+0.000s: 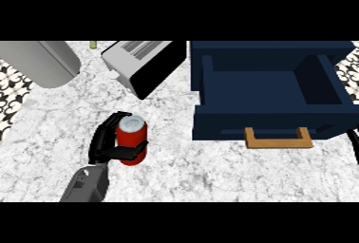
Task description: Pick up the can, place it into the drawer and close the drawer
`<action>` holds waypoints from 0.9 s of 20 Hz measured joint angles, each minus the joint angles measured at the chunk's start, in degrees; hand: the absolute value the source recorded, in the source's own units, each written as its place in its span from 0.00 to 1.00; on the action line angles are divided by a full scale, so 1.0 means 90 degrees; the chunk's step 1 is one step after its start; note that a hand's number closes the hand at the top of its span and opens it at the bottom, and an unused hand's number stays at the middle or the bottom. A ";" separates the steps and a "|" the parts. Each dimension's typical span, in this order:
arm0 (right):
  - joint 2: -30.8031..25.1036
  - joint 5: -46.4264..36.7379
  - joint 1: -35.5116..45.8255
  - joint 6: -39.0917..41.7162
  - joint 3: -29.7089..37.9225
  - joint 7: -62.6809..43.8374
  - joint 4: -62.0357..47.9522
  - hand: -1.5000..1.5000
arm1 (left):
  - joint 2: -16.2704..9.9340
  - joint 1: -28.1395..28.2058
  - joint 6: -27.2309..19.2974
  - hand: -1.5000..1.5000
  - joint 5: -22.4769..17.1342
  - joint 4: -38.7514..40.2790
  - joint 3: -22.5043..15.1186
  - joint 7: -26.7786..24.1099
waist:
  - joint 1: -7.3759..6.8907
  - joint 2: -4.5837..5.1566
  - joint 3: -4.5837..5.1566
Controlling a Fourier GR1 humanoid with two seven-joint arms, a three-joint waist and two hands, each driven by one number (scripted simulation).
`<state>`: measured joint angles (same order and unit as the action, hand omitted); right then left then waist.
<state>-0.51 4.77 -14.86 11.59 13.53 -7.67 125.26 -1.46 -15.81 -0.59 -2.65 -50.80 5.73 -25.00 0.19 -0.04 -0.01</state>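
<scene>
A red can (pixel 131 142) with a silver top stands upright on the marble counter, left of centre. My left hand (pixel 105 144) comes in from the lower left and is curled round the can, thumb across its front. The dark blue drawer (pixel 266 122) stands open at the upper right, its inside bare, with a wooden handle (pixel 278 138) on its front. The can is apart from the drawer, to its left. A thin dark sliver (pixel 353 147) at the right edge may be part of my right hand.
A silver and black toaster (pixel 140 64) sits at an angle behind the can. A grey rounded object (pixel 35 61) lies at the top left. Patterned floor tiles (pixel 13 95) show past the counter's left edge.
</scene>
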 measured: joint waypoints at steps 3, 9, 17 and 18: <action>0.0014 0.0065 -0.0138 0.0079 0.0055 0.0117 -0.0003 0.00 | 0.0013 0.0113 0.0109 1.00 -0.0059 -0.0433 -0.0111 0.0144 | -0.0001 -0.0002 0.0000; 0.0033 0.0135 -0.0316 0.0139 0.0101 0.0224 0.0066 0.00 | -0.0165 0.0035 0.0109 1.00 -0.0303 -0.0730 0.0114 0.0334 | 0.0005 0.0000 0.0001; -0.0080 0.0195 -0.0229 0.0037 0.0149 0.0116 0.0161 0.00 | -0.0415 0.0212 0.0015 1.00 -0.0492 -0.1914 0.0128 0.1150 | -0.0011 -0.0004 -0.0002; -0.0054 0.0115 -0.0293 -0.0043 0.0013 0.0183 0.0176 0.00 | -0.0425 0.0231 0.0034 1.00 -0.0484 -0.2073 0.0071 0.1255 | -0.0011 -0.0005 0.0000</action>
<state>-0.99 5.81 -17.50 11.21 13.65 -6.03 126.85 -5.28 -13.73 -0.28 -7.01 -69.45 6.37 -13.70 0.10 -0.09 0.00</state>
